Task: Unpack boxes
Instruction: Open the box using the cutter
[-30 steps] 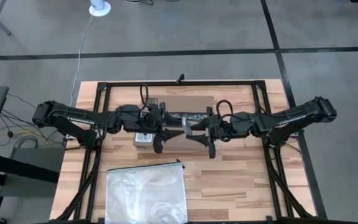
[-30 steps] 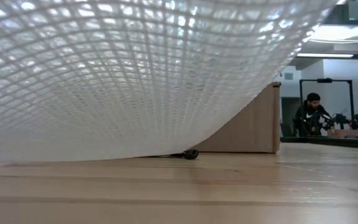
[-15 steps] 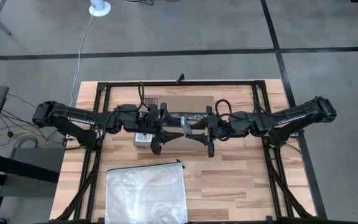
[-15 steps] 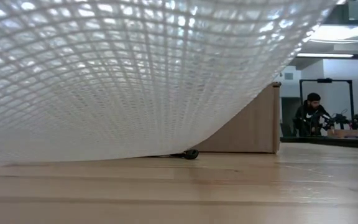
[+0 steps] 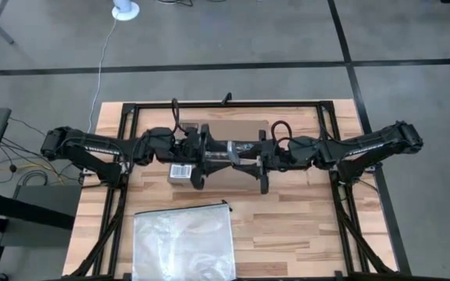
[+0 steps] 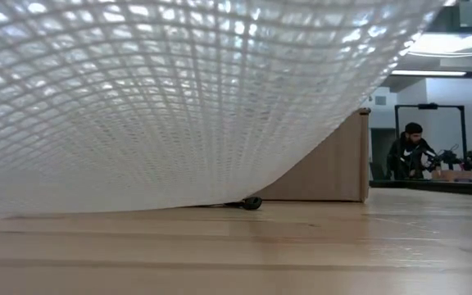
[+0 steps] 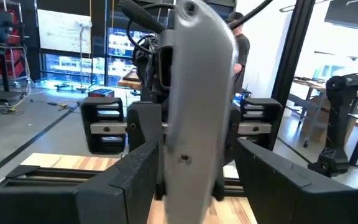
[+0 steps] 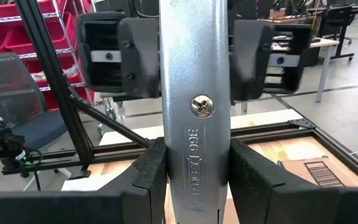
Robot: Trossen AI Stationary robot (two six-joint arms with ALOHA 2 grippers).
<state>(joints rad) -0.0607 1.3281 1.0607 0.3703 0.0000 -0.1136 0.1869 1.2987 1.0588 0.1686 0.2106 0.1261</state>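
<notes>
Both sets of jaws meet in the middle of the tabletop [image 5: 287, 215], and a silver knife [image 5: 237, 151] runs between them. The right jaws [image 8: 194, 174] are clamped on one end of this knife, with one dark finger [image 8: 151, 171] pressed on each flat side of the metal handle. A screw and stamped letters show on the handle just past those fingers. The left jaws [image 7: 194, 165] are open around the other end of the same knife, and its fingers [image 7: 135, 174] stand apart from the grey metal on both sides. From above, the two arms reach in from opposite sides, so the two jaws face each other with the knife as a bridge.

Right under the jaws and the knife sits the brown box [image 5: 233, 129]. It lies flat on the tabletop, and the arms cover part of its top. A white label [image 5: 180, 171] with black bars shows on the box beside the left jaws.

Nearer the front edge, well apart from the jaws, lies a clear bag [image 5: 183, 240]. In the low view this bag [image 6: 162, 90] fills most of the picture, and a corner of the box [image 6: 330, 164] peeks out behind it. Far back in the room there is a person [image 6: 408, 152].
</notes>
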